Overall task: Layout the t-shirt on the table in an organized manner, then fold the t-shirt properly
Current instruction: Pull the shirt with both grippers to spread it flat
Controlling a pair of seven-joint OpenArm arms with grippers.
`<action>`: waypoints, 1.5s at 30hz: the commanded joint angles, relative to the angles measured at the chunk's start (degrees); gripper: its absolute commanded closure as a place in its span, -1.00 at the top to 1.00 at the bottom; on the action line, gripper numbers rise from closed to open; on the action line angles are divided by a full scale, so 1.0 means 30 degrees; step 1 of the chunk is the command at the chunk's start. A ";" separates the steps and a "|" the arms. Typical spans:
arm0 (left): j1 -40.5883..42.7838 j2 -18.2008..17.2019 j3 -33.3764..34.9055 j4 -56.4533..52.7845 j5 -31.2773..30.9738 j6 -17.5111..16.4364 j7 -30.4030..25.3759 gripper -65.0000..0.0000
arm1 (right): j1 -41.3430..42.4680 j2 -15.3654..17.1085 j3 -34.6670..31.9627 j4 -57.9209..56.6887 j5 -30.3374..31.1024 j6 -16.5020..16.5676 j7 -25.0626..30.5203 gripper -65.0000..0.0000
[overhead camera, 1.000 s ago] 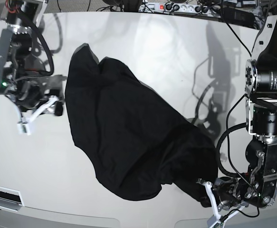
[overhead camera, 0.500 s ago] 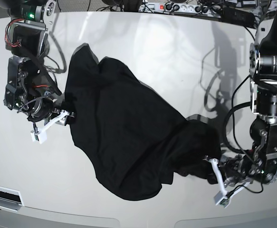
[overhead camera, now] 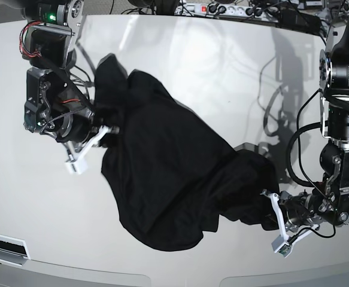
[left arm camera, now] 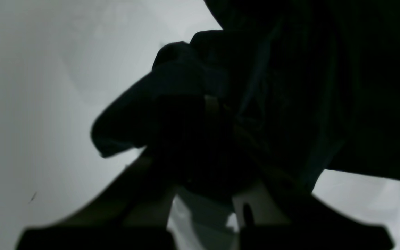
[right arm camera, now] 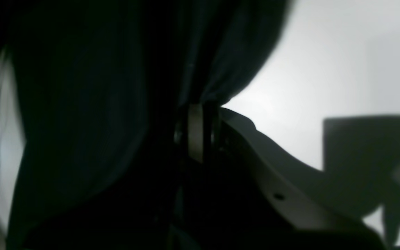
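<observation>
Overhead base view: the t-shirt [overhead camera: 168,161], a plain black, matte, soft knit, lies crumpled in a long diagonal mass across the table [overhead camera: 180,54], whose glossy white top mirrors the cables and arms above it. The cloth runs from a bunched, raised peak at upper left to a rounded lobe near the front edge and a gathered tail at lower right; its outline is irregular, with shallow folds and no flat panel.

The right gripper [overhead camera: 105,130], on the left of this view, has slim white plastic fingers [overhead camera: 78,160] and meets the garment's upper-left edge. In the right wrist view the right gripper [right arm camera: 200,135] has its jaws brought together on a pinch of the t-shirt [right arm camera: 92,104], the fabric hanging from the nip in smooth vertical drapes against the pale table [right arm camera: 325,69].

The left gripper [overhead camera: 269,206], on the right of the base view, also white-fingered, is at the garment's lower-right tail. In the left wrist view the left gripper [left arm camera: 207,139] is dark and partly buried; its jaws are clamped on a thick wad of the t-shirt [left arm camera: 290,86], which rolls into a rounded, cuff-like fold beside it. The table [left arm camera: 40,104] shows as a smooth grey-white sheet with a faint dark mark.
</observation>
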 commanded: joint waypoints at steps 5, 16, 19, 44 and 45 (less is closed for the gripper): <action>-0.1180 -0.0466 -0.0073 0.0299 -0.0248 0.0087 -0.0357 -0.89 | 0.0532 0.0532 0.0095 0.3024 0.0066 0.0022 0.0058 -1.00; -0.1851 -0.1042 -0.0073 0.0299 -0.0255 0.1166 0.0182 -0.89 | -0.2047 0.1792 0.2441 1.3573 -0.2776 -0.5377 -0.0918 -1.00; -0.1851 -0.1086 -0.0073 0.0299 -0.0248 0.1173 0.0189 -0.89 | -0.2426 0.2004 0.3592 1.4280 -0.3417 -0.6994 -0.0998 -1.00; -0.6200 -0.2084 -0.0073 0.0306 -1.0943 -0.0612 1.1844 -1.00 | -0.2557 0.3861 0.4065 1.5854 0.0386 -0.3534 -0.2951 -1.00; -0.6186 -0.2193 -0.0073 0.0306 -1.1650 -0.0437 1.1844 -1.00 | -0.2667 0.3956 0.4065 1.5854 0.0503 -0.3555 -0.2965 -1.00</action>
